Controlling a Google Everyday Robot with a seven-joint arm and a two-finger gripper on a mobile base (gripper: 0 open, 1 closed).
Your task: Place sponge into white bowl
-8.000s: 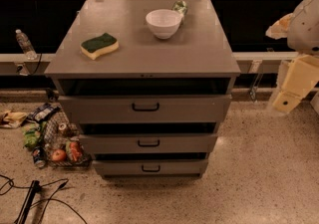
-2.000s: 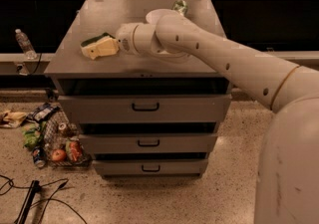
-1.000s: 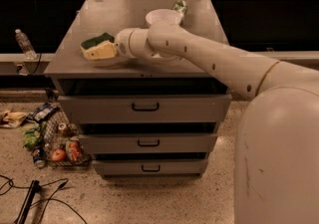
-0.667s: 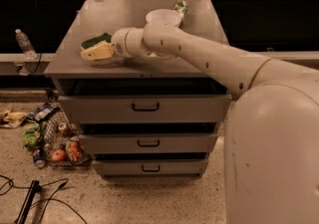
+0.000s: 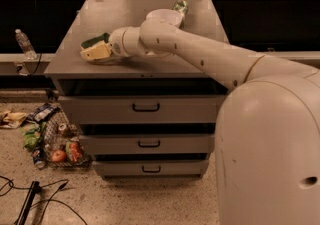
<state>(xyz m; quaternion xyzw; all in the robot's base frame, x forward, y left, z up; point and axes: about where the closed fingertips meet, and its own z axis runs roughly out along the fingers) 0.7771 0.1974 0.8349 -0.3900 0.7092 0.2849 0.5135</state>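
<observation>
The sponge, pale yellow with a dark green top, lies flat at the left front of the grey cabinet top. My gripper reaches in from the right and sits right against the sponge's right end. The gripper's yellow finger shows in front of the sponge. The white bowl stands behind the arm near the middle of the top, and only its rim shows. A small green-and-white wrapper-like object lies just behind the bowl.
The cabinet has three closed drawers below the top. A water bottle stands on a ledge at the left. Bags and groceries lie on the floor at the lower left, with cables nearby.
The arm came in from the right and reached across the top to the sponge. The sponge still lies flat where it was.
</observation>
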